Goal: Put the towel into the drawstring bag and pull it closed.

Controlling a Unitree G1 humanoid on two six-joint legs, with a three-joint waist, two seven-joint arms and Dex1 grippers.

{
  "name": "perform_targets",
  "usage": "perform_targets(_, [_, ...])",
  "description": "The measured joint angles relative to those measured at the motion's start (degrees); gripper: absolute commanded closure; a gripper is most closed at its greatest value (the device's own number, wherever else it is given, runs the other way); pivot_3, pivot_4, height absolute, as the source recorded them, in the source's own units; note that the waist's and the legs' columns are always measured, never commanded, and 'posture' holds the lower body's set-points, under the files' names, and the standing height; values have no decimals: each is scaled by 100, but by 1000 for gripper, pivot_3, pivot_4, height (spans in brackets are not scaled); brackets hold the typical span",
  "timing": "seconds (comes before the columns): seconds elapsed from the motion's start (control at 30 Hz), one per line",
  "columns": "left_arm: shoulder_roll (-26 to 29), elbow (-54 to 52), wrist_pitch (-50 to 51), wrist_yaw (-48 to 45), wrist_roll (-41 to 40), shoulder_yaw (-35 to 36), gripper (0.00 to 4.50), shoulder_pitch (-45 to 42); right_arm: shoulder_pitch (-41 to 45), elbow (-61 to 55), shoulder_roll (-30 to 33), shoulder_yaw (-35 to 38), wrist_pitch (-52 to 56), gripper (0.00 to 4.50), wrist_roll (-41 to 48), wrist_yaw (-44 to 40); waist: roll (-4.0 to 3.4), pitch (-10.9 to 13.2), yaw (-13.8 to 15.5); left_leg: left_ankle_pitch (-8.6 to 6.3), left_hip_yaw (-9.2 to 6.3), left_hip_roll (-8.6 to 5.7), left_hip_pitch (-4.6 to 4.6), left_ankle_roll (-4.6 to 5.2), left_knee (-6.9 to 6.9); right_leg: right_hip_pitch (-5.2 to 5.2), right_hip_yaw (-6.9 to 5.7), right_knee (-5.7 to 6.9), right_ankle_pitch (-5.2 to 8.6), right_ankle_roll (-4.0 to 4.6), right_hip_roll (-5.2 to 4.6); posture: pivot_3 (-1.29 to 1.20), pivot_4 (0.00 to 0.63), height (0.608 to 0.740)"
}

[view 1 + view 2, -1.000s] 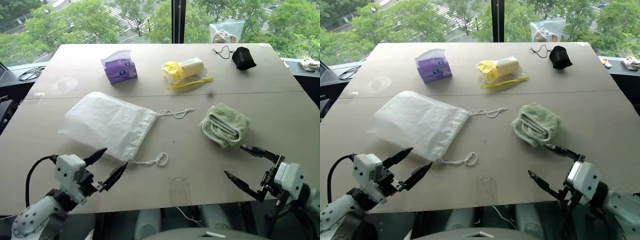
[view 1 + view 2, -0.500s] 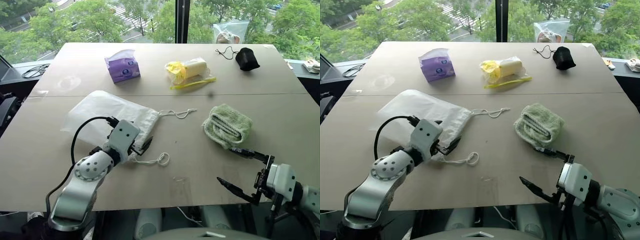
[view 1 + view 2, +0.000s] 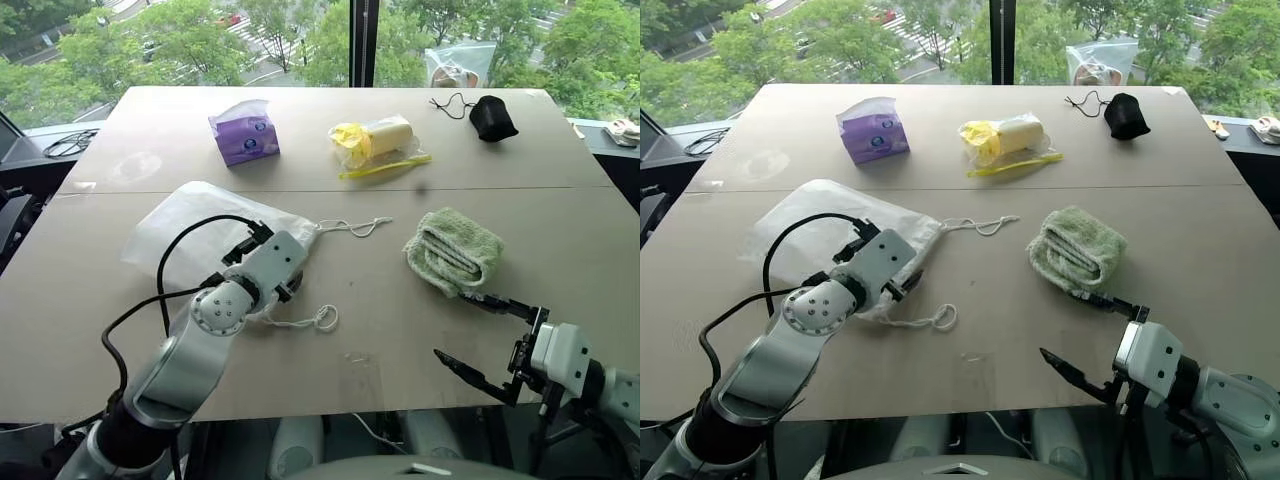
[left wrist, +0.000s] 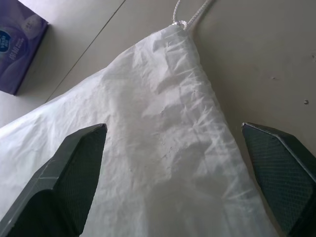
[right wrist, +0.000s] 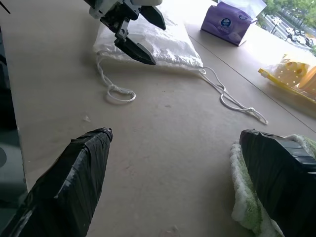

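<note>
L gripper (image 5: 136,29) jaws apart over drawstring bag (image 4: 163,148) mouth; R gripper (image 3: 480,335) spread, towel (image 3: 452,250) just beyond.

Drawstring bag (image 3: 215,225) mouth, perhaps partly behind left end effector (image 3: 283,283)

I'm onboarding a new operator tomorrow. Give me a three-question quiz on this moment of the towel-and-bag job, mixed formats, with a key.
1. True or false: the towel already lies inside the bag.
2. Which gripper is over the bag's mouth end? A) left gripper B) right gripper C) neither
3. Fill in: the purple tissue pack sits on the table's far side, beside the ____ item in clear wrap.

Key
1. False: the towel lies on the table, apart from the bag.
2. A: its open fingers straddle the bag near the cord.
3. Yellow.
</note>
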State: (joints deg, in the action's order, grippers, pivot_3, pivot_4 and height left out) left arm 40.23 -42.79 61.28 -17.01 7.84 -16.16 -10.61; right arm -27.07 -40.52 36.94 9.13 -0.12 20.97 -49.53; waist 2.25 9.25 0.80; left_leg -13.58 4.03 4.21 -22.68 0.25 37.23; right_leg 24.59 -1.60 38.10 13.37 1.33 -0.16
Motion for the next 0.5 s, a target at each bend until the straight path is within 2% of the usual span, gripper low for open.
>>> perform_targets(0.2, [-4,185,-736,357,387,66,5,818,-80,17,0,-7,-18,64,-9,-12,0,0,5,0,-3,1,2,0,0,1,-2,2,4,7,-2,0,150,740])
perform_targets(0.5, [-224,577,-1811,989,1120,224,5,1431,-61,54,72,1,-18,64,-1,-83,0,0,7,0,-1,3,0,0,-1,0,2,-1,5,9,-8,0,150,740])
